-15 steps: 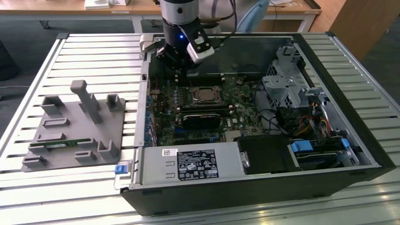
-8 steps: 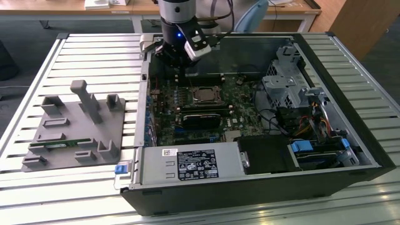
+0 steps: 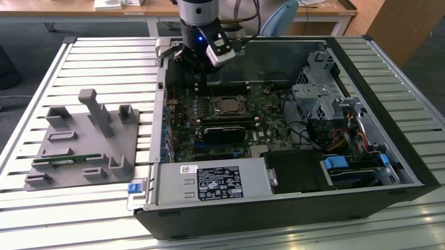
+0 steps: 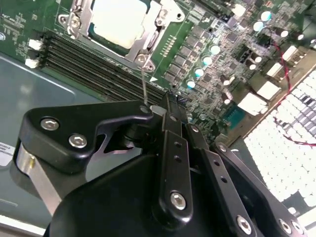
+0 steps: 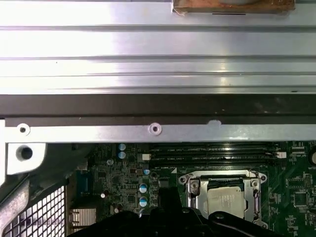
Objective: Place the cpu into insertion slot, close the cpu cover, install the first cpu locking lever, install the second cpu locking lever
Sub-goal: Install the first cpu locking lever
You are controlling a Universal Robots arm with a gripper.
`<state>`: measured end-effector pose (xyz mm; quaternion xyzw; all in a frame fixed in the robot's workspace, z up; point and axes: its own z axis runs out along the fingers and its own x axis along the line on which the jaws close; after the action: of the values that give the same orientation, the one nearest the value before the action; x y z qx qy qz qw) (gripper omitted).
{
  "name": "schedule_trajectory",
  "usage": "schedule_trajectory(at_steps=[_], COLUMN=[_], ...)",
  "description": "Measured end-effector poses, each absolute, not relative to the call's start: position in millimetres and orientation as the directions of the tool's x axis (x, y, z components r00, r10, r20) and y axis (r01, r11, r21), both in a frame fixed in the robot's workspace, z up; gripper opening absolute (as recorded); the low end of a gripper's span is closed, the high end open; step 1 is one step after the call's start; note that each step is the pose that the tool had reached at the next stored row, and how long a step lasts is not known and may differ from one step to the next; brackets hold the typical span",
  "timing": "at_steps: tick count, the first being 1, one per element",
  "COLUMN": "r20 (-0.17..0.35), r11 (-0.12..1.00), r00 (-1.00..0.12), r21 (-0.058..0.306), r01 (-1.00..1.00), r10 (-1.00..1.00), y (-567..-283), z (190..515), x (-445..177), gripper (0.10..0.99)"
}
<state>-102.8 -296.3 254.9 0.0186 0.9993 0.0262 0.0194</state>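
The open computer case (image 3: 292, 130) lies on a slatted metal desk (image 3: 41, 208). Nearest in the exterior view is the grey power supply (image 3: 212, 182) with its label, and beside it, toward the exterior view's right, a black box and a blue drive clip (image 3: 338, 162). On the exterior view's left, outside the case, a grey holder tray (image 3: 80, 140) with upright posts stands on the desk.

Farther in lies the green motherboard (image 3: 208, 125). A long black module (image 3: 224, 131) sits across it, just in front of the insertion slot (image 3: 227, 105). The cpu (image 4: 118, 19) already rests in the slot, its pale top showing through the window of the cpu cover (image 4: 160, 19), which lies flat around it. A thin wire lever (image 4: 144, 86) runs from the socket corner toward the gripper.

The gripper (image 3: 208, 66) hangs behind the slot, near the far wall of the case. In the second wrist view its black fingers (image 4: 170, 148) stand close together, narrow, with nothing clearly between them. Whether the fingers touch the lever I cannot tell; their tips hide that place.

In the first wrist view the case rim (image 5: 153, 131) hides the upper board.
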Motion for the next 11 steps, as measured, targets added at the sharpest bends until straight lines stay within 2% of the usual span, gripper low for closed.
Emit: schedule_trajectory(at_steps=[11], r20=[-0.036], r11=[0.998], r00=[-0.999], r21=[0.053], r01=[0.036], r10=[0.038], y=[-294], z=[254], x=[-73], gripper=[0.106])
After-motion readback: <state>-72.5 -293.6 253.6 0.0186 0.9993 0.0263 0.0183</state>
